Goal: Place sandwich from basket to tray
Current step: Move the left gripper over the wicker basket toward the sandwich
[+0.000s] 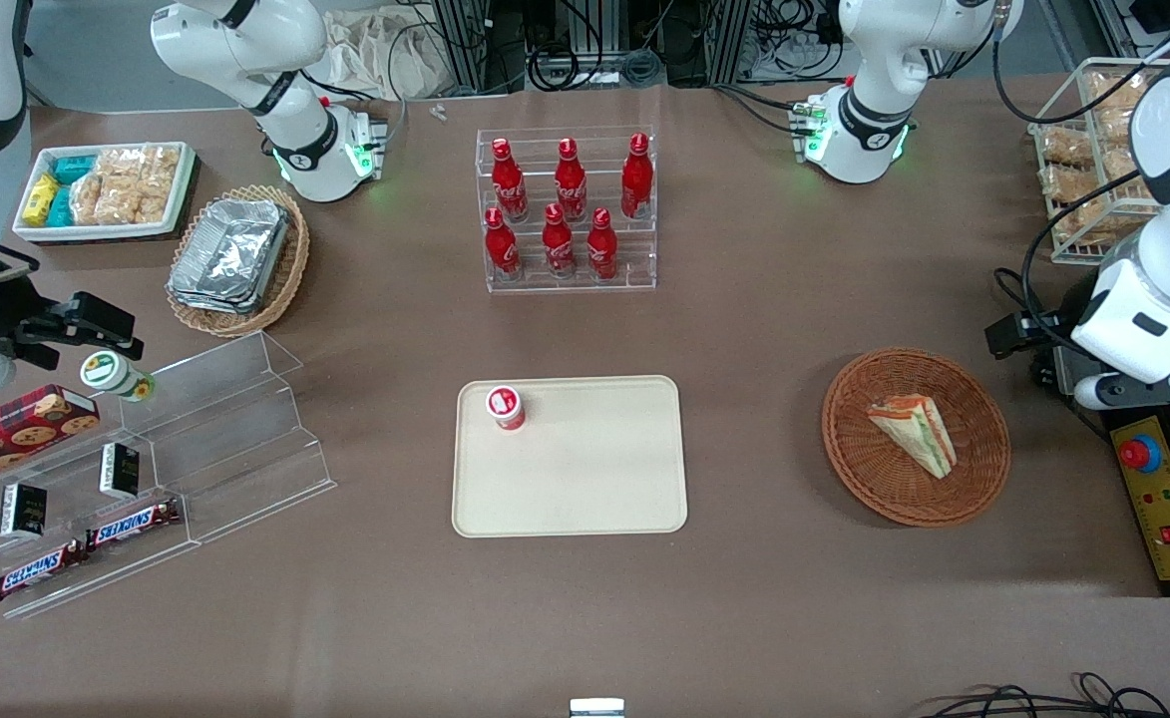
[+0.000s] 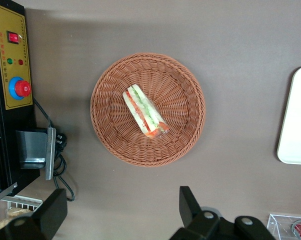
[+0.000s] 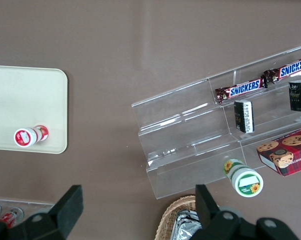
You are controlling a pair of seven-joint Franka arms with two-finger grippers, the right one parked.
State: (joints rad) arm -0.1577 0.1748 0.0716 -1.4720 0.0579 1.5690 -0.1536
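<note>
Sandwich (image 2: 144, 111) lies flat near the middle of the basket (image 2: 183, 142), filling edge up, its long axis slanting across the weave. Basket holds nothing else. It sits on the table (image 1: 774, 299) toward the working arm's end, well apart from the tray (image 1: 594, 479).

Gripper (image 2: 121, 212) hangs high above the table just off the basket's rim, fingers (image 2: 189, 205) spread wide, nothing between them. Judgement: it must shift over the wedge and likely turn the wrist to close across the short width.

Tray carries only a small red-and-white cup (image 1: 506, 407) at one corner; the rest is bare.
</note>
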